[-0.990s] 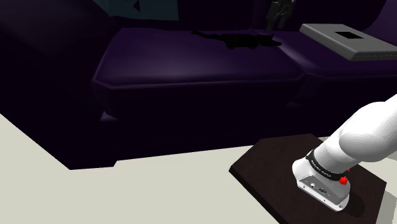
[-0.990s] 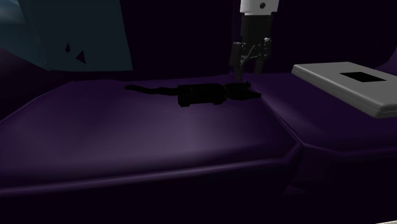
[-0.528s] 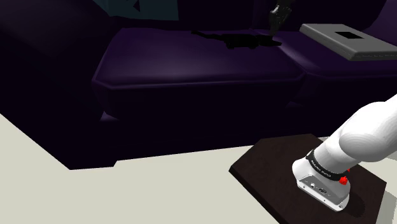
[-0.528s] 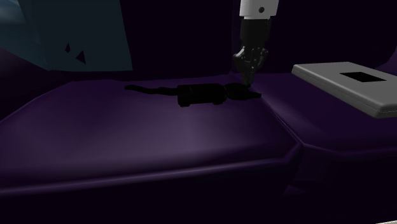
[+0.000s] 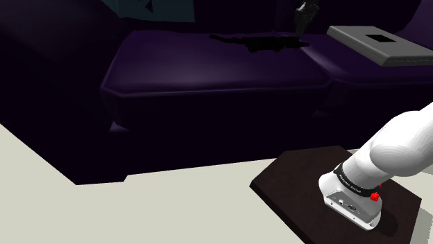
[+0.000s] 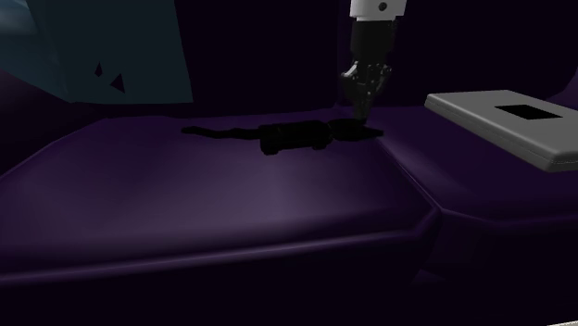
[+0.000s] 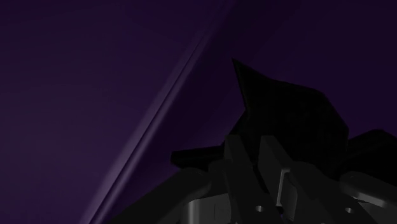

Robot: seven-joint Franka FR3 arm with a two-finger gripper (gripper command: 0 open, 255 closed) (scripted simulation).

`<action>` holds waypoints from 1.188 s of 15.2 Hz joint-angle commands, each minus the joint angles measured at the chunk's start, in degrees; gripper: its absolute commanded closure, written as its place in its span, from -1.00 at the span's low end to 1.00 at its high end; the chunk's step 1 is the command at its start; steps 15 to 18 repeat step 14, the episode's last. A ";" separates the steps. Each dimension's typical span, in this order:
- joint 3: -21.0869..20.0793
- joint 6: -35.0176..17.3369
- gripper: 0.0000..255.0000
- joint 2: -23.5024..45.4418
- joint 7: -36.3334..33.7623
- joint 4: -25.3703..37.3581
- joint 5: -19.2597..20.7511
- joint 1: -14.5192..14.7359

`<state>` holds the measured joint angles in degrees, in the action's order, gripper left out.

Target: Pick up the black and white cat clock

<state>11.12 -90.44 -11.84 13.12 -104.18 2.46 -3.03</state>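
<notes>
Where the cat clock [image 6: 296,137] lies: flat on the purple sofa seat [image 6: 232,204], all black, tail toward the second exterior view's left.
Jaws: drawn close, pinching the cat clock's head end from above.
Nearby: grey slab [image 6: 505,125], well apart.

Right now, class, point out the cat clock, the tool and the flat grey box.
cat clock [image 6: 295,139], second exterior view, on its dark body.
tool [image 6: 360,115], second exterior view, midway between its fingertips.
flat grey box [image 6: 477,109], second exterior view, on its bare top face.
</notes>
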 commanded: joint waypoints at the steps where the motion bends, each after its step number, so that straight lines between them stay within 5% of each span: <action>1: -0.03 1.60 1.00 0.31 0.02 1.93 -0.08 0.04; 12: 0.12 10.59 1.00 3.31 0.52 13.88 -0.59 0.09; 18: 0.12 10.72 1.00 3.36 0.52 14.06 -0.60 0.09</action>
